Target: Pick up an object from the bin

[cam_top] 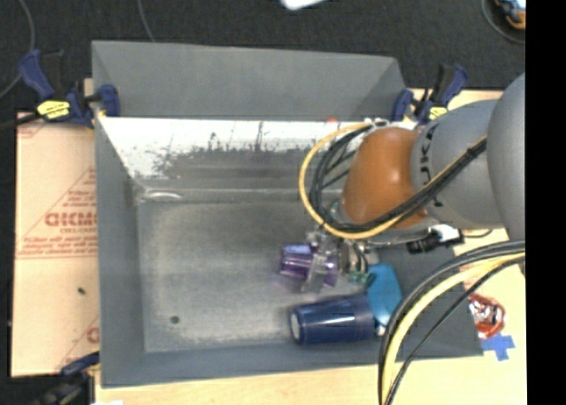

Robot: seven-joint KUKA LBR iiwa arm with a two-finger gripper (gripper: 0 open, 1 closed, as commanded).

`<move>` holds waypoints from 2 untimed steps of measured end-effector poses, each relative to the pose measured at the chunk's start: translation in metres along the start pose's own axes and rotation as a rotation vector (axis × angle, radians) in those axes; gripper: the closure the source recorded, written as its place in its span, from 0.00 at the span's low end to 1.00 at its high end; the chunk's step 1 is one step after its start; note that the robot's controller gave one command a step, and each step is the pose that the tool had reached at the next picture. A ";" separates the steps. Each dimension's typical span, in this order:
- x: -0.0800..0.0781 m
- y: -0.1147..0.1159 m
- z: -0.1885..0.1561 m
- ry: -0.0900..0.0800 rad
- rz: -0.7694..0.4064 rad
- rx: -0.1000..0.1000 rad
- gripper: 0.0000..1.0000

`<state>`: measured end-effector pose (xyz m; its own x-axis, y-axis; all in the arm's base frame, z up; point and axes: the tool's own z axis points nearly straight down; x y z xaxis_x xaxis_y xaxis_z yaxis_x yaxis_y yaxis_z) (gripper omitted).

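My gripper (334, 260) is low in the bin (212, 217), in its right half, nearer the edge at the bottom of the camera view than the far wall. The orange cover (380, 173) on my wrist hangs above and behind it, toward the right wall.

The thing closest to me is a small purple thing (296, 262), partly see-through. It lies on the floor just to the left of my gripper, and its right end reaches in under my gripper's metal parts. I cannot tell whether my jaws are open or closed. I also cannot tell whether the purple thing sits between them or only beside them, because that spot is too cluttered to make out.

Toward the bottom edge lies a dark blue cylinder (334, 322), on its side, with its long axis running along that edge. It is near the purple thing but apart from it. A light blue thing (386, 293) rests against the cylinder's right end, close to the bottom-right corner.

As I judge it, the pick turns on the purple thing lying off-centre to my left. A small shift that way, away from the right wall, would bring it squarely under me. The cylinder is close enough to be nudged if I drift toward the bottom edge.
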<state>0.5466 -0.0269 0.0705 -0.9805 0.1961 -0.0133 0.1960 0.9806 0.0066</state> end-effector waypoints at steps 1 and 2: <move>0.000 0.000 0.000 0.000 0.001 0.000 1.00; 0.000 0.019 -0.209 -0.008 0.005 -0.001 1.00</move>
